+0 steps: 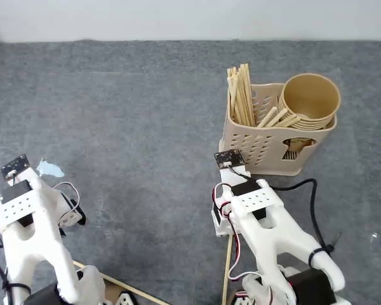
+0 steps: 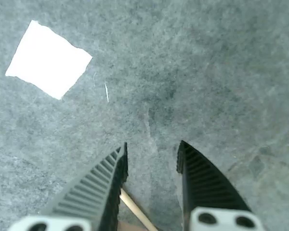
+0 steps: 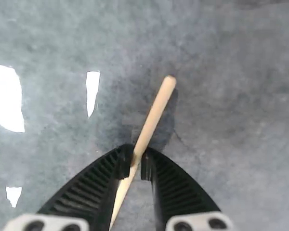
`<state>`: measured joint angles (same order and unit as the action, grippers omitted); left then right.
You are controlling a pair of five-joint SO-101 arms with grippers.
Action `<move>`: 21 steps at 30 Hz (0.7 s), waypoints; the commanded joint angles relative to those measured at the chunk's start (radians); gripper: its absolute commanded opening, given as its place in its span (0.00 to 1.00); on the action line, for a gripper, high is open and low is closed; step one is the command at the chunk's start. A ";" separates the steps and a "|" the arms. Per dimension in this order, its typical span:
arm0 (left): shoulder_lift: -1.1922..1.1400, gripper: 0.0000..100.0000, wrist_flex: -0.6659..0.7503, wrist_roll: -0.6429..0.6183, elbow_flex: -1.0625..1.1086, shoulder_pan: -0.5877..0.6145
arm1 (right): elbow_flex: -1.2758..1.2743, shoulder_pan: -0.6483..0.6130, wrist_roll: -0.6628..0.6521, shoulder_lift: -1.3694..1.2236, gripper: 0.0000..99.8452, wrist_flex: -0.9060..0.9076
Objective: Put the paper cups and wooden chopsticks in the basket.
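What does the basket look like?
The basket is beige and looks like plastic, with rows of small holes in its walls. It stands upright on the grey mat. Wooden chopsticks stick up out of one side, a few leaning across the middle. A stack of paper cups sits in the other side.

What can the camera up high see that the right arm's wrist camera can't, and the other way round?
High view: the beige plastic basket with holes, holding stacked brown paper cups and a bundle of wooden chopsticks, plus the white left arm and white right arm. Right wrist view: up close, the right arm's black ribbed tool shut on a light wooden chopstick, with white scraps nearby. Both: the grey felt table cover.
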<state>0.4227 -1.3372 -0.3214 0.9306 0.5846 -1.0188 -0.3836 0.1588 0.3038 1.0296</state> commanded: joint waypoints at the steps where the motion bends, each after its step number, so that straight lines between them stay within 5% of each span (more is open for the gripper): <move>1: 0.032 0.17 0.012 0.008 -0.005 0.002 | 0.035 -0.030 -0.009 -0.022 0.03 -0.039; 7: 0.032 0.17 0.012 0.008 -0.005 0.002 | 0.078 -0.088 -0.009 -0.022 0.01 -0.013; 21: 0.037 0.17 0.012 0.008 -0.013 0.002 | 0.615 -0.104 -0.006 -0.022 0.01 0.432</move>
<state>0.4227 -1.3372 -0.3214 0.9306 0.5846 -0.5493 -0.4864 0.1573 0.2823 1.3840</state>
